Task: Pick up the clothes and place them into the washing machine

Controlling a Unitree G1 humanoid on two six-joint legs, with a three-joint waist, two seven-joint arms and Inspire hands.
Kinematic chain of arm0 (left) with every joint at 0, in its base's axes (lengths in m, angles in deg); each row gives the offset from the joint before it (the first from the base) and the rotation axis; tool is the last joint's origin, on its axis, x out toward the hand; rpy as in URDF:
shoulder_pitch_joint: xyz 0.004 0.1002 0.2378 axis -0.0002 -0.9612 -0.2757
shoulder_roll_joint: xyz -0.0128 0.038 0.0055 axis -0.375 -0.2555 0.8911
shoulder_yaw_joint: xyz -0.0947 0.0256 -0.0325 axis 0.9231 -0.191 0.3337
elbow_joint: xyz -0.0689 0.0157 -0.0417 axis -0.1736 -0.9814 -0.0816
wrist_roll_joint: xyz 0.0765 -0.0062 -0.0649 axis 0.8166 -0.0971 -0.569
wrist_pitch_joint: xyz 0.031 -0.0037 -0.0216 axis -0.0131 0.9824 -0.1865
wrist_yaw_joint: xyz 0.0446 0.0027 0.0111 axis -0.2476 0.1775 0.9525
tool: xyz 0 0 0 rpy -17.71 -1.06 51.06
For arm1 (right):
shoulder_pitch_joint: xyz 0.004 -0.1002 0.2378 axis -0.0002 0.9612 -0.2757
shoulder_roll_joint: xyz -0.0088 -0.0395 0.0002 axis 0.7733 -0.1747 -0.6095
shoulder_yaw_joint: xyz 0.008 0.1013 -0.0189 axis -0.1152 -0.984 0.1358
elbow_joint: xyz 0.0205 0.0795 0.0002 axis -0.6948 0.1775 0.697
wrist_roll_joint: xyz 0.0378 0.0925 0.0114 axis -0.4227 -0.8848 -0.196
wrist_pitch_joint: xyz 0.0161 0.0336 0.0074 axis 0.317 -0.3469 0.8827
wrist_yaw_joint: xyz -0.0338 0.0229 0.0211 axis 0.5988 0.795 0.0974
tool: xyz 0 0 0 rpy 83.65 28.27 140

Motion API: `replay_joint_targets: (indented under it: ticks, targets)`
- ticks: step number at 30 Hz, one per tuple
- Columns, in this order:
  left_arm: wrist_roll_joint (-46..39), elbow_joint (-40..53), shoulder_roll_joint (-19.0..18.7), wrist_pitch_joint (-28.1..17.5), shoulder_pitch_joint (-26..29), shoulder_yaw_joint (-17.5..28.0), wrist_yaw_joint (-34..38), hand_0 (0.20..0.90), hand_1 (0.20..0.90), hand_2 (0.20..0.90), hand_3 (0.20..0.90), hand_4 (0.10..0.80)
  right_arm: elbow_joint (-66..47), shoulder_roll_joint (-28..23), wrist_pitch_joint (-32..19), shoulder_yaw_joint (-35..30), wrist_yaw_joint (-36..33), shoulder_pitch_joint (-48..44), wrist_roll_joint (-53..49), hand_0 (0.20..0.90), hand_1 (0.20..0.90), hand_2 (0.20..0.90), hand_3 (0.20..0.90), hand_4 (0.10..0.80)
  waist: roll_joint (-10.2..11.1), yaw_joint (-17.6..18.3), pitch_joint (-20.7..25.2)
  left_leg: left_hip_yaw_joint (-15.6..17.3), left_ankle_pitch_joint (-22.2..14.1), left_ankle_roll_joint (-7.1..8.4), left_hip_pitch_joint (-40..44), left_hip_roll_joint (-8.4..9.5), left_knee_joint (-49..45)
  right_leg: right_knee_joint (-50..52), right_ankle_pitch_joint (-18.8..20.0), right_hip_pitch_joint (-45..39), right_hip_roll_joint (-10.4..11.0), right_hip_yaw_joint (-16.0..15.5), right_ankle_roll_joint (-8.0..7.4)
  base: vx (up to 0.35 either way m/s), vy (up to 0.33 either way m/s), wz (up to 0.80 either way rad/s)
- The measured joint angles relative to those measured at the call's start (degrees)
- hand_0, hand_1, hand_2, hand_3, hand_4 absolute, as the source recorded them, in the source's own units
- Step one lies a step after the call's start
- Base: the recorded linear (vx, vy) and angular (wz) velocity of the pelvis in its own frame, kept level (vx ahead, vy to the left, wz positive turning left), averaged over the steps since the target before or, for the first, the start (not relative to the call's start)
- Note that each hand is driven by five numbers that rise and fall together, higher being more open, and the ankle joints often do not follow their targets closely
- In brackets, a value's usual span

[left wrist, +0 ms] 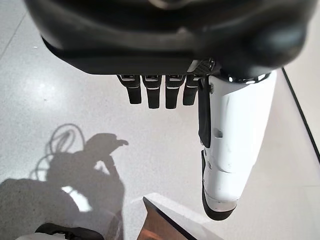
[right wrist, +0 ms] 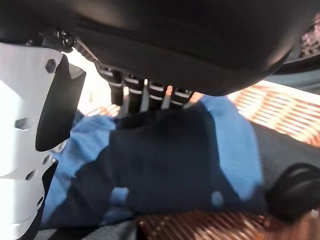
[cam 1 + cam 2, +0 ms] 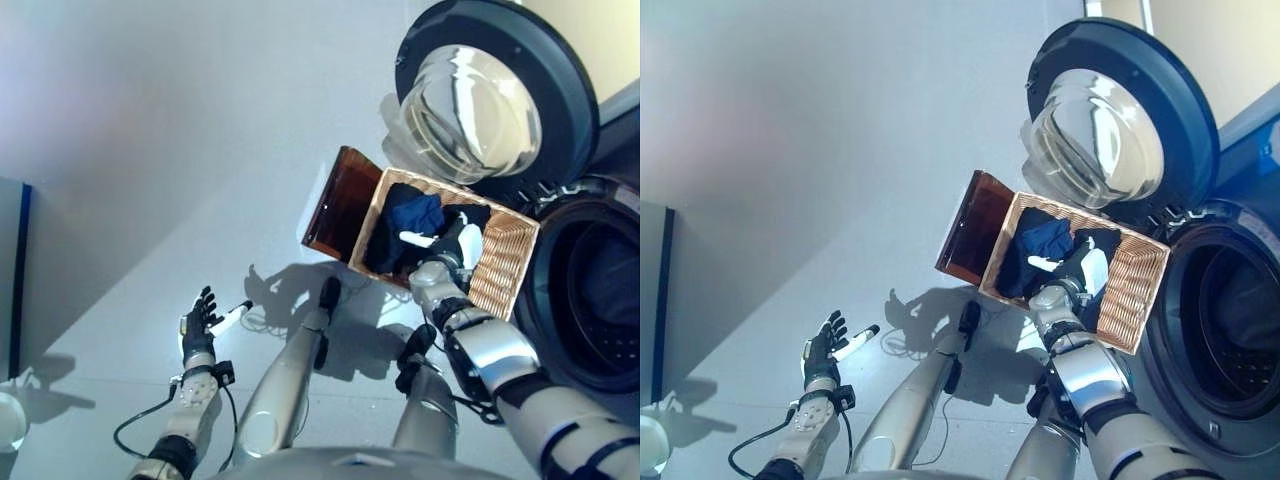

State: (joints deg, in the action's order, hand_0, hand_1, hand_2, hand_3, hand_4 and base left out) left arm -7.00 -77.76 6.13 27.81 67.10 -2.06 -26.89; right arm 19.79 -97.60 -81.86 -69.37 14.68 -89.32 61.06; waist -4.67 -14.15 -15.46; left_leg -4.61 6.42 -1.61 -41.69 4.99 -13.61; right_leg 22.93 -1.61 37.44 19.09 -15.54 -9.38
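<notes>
Dark blue clothes (image 3: 410,215) lie heaped in the shallow wicker basket (image 3: 505,265), which rests on a low dark brown box (image 3: 340,205) beside the washing machine (image 3: 600,290). The machine's round door (image 3: 480,100) stands open above the basket. My right hand (image 3: 455,243) reaches into the basket on top of the clothes. In the right wrist view its fingers (image 2: 150,92) reach at a slant over the blue cloth (image 2: 165,160), and its white-covered thumb (image 2: 20,150) stands out straight. My left hand (image 3: 198,325) hangs open over the floor at lower left, holding nothing.
The grey floor spreads to the left of the box. A dark-edged panel (image 3: 12,270) stands at the far left, with a white round object (image 3: 8,420) below it. A corner of the brown box (image 1: 160,225) shows in the left wrist view.
</notes>
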Motion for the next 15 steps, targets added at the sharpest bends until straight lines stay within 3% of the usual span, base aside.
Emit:
replay_joint_targets:
  ticks: [1,2,15]
  targets:
    - [-0.01,0.00,-0.26,-0.06,0.00,-0.15,-0.32,0.900,0.900,0.900,0.900,0.800,0.44,-0.31,0.15,0.01,0.00,-0.97,0.02,0.755,0.755,0.755,0.755,0.696,-0.05,-0.37,-0.06,0.00,0.02,0.03,-0.48,-0.01,-0.06,0.25,-0.05,0.58,0.04,0.00,0.02,0.000,0.000,0.00]
    - [0.00,-0.08,-0.50,-0.05,0.02,-0.35,-0.43,0.900,0.900,0.900,0.900,0.800,1.11,-0.42,0.43,0.01,-0.09,-1.98,0.04,0.200,0.200,0.200,0.200,0.300,-0.03,-0.63,-0.12,0.01,0.02,0.03,-0.94,0.01,-0.18,0.74,-0.35,1.18,0.10,0.01,0.17,-0.004,0.025,0.05]
    - [0.10,-0.83,-0.63,-0.05,1.59,-1.27,-0.42,0.900,0.900,0.900,0.900,0.800,1.78,-2.26,2.13,-0.10,-0.99,-3.90,1.25,0.200,0.200,0.200,0.200,0.300,-0.56,-1.14,-1.35,-0.15,0.18,0.13,-0.50,-0.11,-0.08,1.79,-1.15,1.03,0.38,-0.07,0.22,0.006,0.007,0.03]
